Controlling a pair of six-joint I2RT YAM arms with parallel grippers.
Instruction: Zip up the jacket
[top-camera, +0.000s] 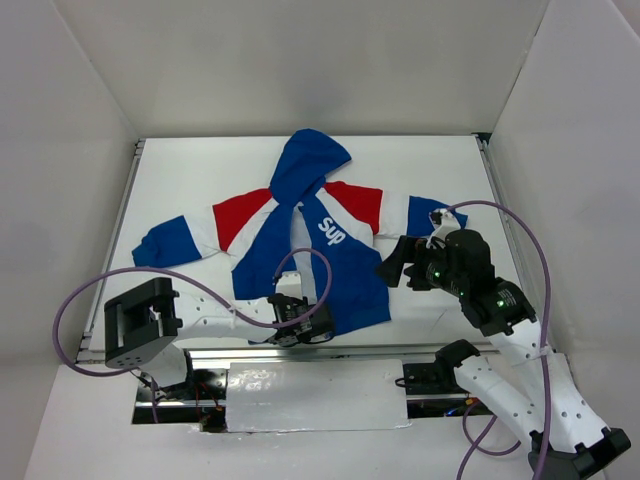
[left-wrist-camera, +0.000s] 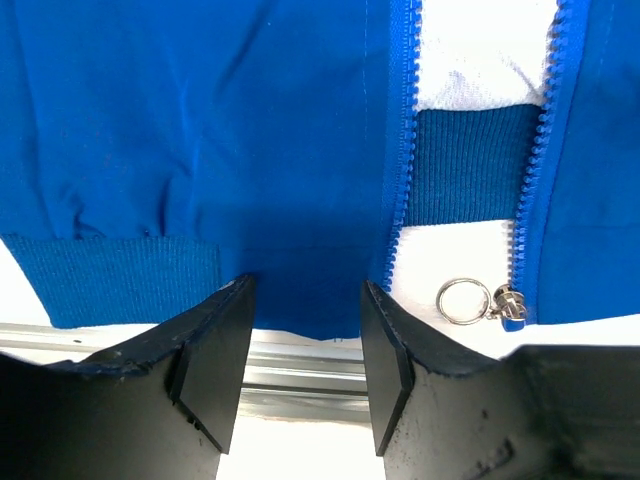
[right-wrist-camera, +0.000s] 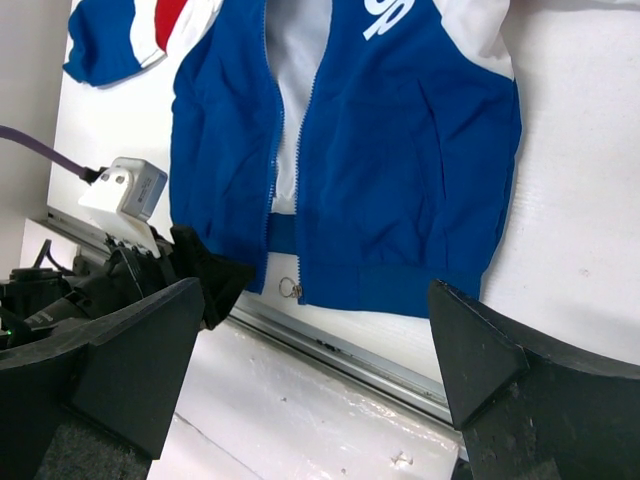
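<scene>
Black fingers (left-wrist-camera: 215, 350) of the left gripper (left-wrist-camera: 307, 290) are standing apart, straddling the bottom hem of the jacket (left-wrist-camera: 200, 130). Cloth is lying flat between them; nothing is looking pinched.

Right gripper (right-wrist-camera: 315, 300) is hanging wide open high beside the jacket, holding nothing.

Jacket is lying front-up on the white table (top-camera: 420, 170), hood pointing away from the arms, hem sitting at the near edge beside a metal rail (left-wrist-camera: 300, 365). Front is gaping open.

- Slider (left-wrist-camera: 508, 305) is sitting at the very foot of the lettered panel, its ring pull (left-wrist-camera: 462, 300) lying flat on the table.
- Opposite row of teeth (left-wrist-camera: 403, 150) is ending just beside the left gripper's inner finger.

Step in hand, as I am reading it: joining the two zipper ends at the foot.
- Pinching the plain panel right at the foot of its teeth, not out in the loose cloth, is looking wise.
- Bracing the slider side with the other arm should be helping the end seat squarely.
- A skewed entry is likely to jam.

Materials:
- Shell is showing as smooth, thin woven blue, creasing softly.
- Hem band (left-wrist-camera: 465, 160) is appearing ribbed and stretchy.
- Lining (left-wrist-camera: 480, 50) is appearing white.
- Teeth are looking like moulded blue plastic.
- Ring is reading as thin bright metal, small and hard to catch.
</scene>
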